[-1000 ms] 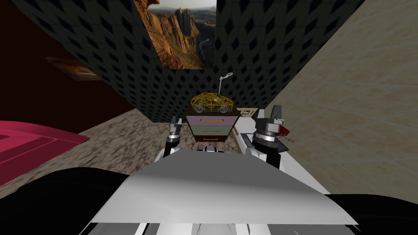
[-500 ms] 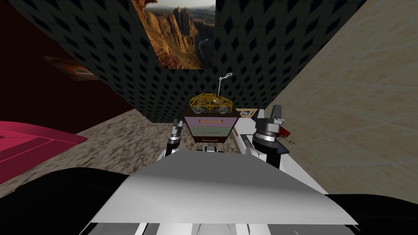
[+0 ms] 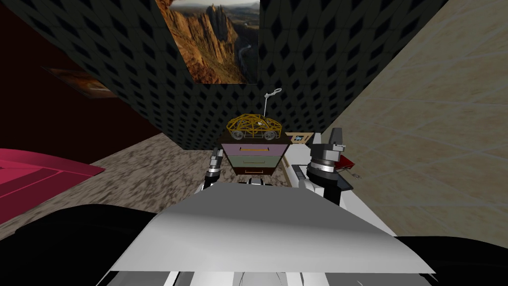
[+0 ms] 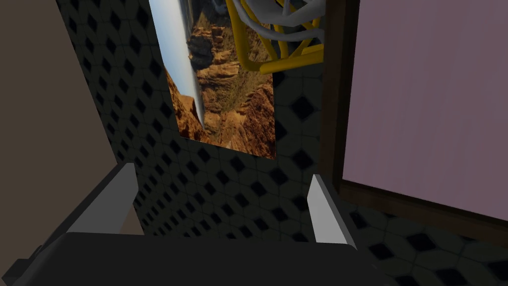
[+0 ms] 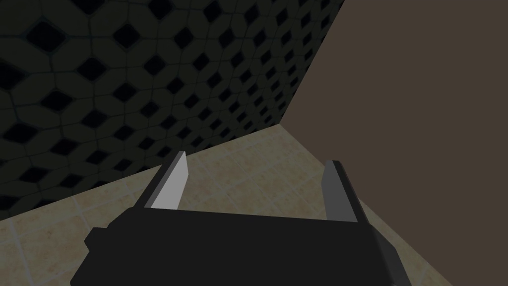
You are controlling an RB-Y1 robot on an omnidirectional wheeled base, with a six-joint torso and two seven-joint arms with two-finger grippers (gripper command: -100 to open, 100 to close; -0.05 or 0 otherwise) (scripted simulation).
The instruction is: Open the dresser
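Left claw (image 4: 222,208) wide, holding nothing, just beside the left flank of the dresser (image 3: 255,158). The mauve top drawer front (image 4: 426,99) lies outside one blade, not between them. Right claw (image 5: 253,191) also wide, off to the dresser's right. The dresser stands ahead against the dark patterned wall, yellow wire car (image 3: 254,127) on top, drawers shut. I read the step as approach. Next I must swing the left claw across to the top handle (image 3: 253,148).

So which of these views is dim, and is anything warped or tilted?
Head view: brightest, but the wide lens splays the walls outward and leaves the dark-framed dresser with mauve and green drawers small at centre. Left wrist view: dim and rolled, so the canyon wall picture lies sideways beyond the open left claw. Right wrist view: dimmest, around the open right claw.
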